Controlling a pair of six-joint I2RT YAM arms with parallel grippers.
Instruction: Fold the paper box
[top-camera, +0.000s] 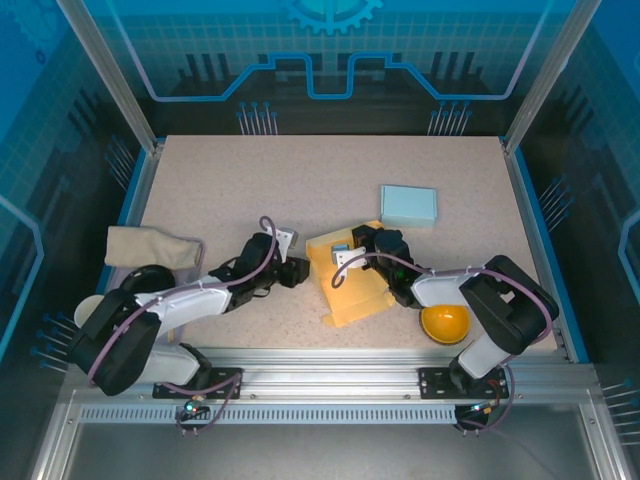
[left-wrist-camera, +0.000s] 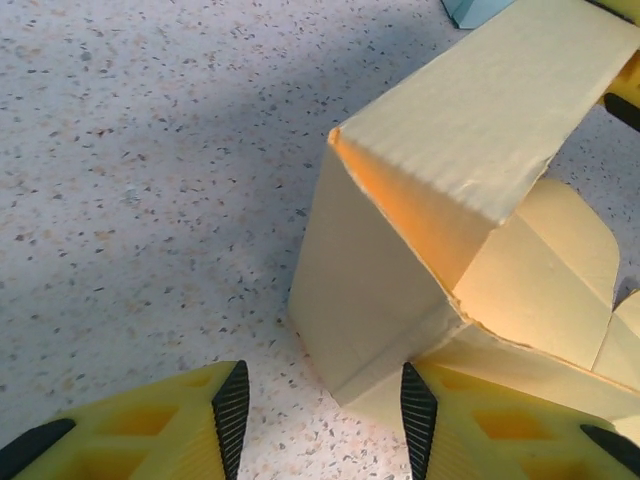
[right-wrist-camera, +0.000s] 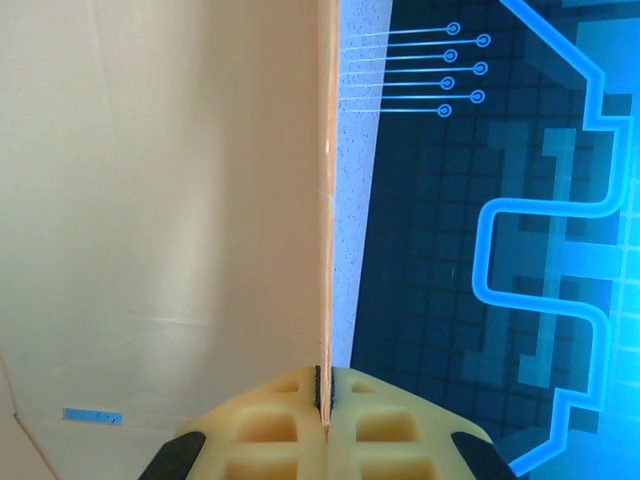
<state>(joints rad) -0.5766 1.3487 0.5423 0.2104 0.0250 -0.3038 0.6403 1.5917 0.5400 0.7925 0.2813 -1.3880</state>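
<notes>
The pale yellow cardboard paper box (top-camera: 352, 290), half erected, sits just to the 3 o'clock side of the middle of the speckled beige stone-look counter (top-camera: 250, 190). Its long axis runs from about 11 o'clock to 5 o'clock in the overhead view: the flat, still-open panels point toward 5 o'clock and the raised part stands at the 11 o'clock end. In the left wrist view, one wall of the box (left-wrist-camera: 370, 300) stands upright with a flap bent over its top. The flap slants away toward 1 o'clock, and flat panels spread behind it. The left arm's fingers (top-camera: 297, 272) sit at the box's 9 o'clock side, partly spread and gripping nothing; their black pads (left-wrist-camera: 232, 415) frame the wall's lower corner. The right arm's fingers (right-wrist-camera: 325, 400) are pinched together on the thin edge of a raised box panel (right-wrist-camera: 150, 200). On the counter, a light blue rectangular carton (top-camera: 408, 205) lies at 1 o'clock from the box, an orange bowl (top-camera: 445, 323) at 4 o'clock, and a beige cloth pouch (top-camera: 150, 246) far off at 9 o'clock. Translucent blue walls printed with circuit lines (top-camera: 330, 60) enclose the counter, held by pale metal posts.
</notes>
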